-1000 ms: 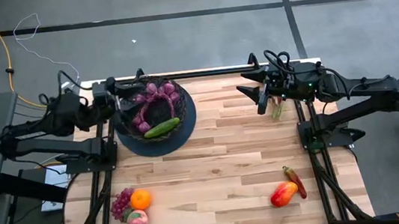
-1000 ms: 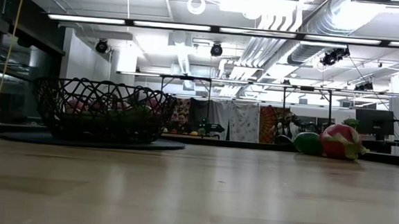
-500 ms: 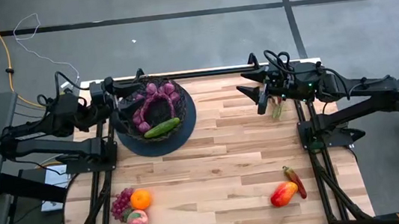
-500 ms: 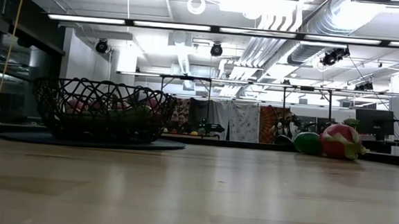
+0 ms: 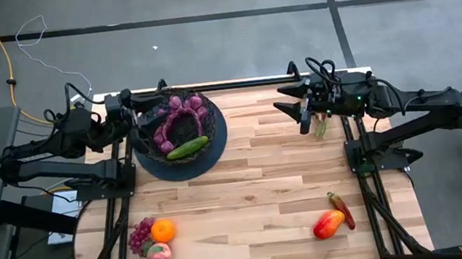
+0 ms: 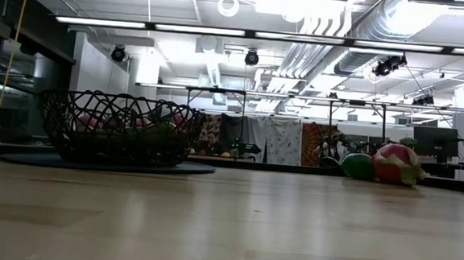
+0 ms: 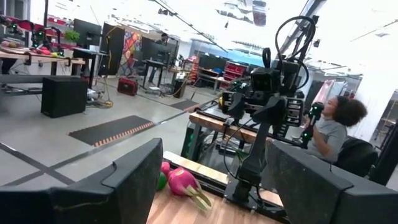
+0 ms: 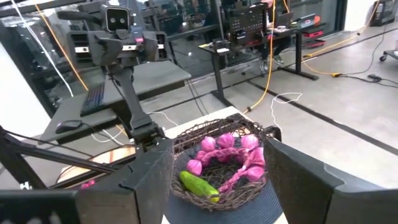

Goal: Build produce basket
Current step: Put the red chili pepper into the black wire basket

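Note:
The basket point(image 5: 177, 129), a black wire bowl on a dark round base, stands at the table's far left and holds a braid of purple onions and a green cucumber point(image 5: 187, 148). My left gripper point(image 5: 132, 116) hovers open beside the basket's left rim, pointing level toward the table's right, with nothing between its fingers point(image 7: 214, 163). Raised at the far right, my right gripper point(image 5: 292, 112) is open, empty and faces the basket point(image 8: 217, 157). A pink dragon fruit lies on the table below it, with a green pepper point(image 6: 357, 165) beside it.
Near the front left corner lie a grape bunch point(image 5: 141, 236), an orange point(image 5: 163, 230) and a peach point(image 5: 159, 254). A mango point(image 5: 328, 224) and a red pepper point(image 5: 342, 208) lie at the front right. A person point(image 7: 333, 127) sits beyond the table's right side.

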You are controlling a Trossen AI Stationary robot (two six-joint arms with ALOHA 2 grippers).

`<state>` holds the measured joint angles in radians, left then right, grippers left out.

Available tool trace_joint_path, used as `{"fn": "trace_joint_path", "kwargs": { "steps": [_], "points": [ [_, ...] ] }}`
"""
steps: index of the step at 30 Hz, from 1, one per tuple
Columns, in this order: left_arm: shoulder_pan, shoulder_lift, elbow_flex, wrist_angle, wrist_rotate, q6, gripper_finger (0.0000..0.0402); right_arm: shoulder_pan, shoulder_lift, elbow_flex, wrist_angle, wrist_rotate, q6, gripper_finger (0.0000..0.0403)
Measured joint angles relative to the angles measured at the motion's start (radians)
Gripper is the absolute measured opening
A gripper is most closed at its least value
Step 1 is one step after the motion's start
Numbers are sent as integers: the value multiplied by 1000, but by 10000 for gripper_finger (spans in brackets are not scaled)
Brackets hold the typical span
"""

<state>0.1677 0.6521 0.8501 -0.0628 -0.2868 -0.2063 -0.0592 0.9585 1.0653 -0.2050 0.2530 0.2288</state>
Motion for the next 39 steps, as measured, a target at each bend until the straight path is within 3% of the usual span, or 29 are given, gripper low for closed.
{"fn": "trace_joint_path", "kwargs": {
  "steps": [28, 34, 39],
  "points": [
    [0, 0, 0, 1, 41, 0, 275, 0, 0, 0, -51, -73, 33, 240],
    [0, 0, 0, 2, 41, 0, 275, 34, 6, 0, -182, -113, 287, 240],
    [0, 0, 0, 1, 41, 9, 275, 169, 73, 0, -482, -219, 634, 240]
  ]
}}
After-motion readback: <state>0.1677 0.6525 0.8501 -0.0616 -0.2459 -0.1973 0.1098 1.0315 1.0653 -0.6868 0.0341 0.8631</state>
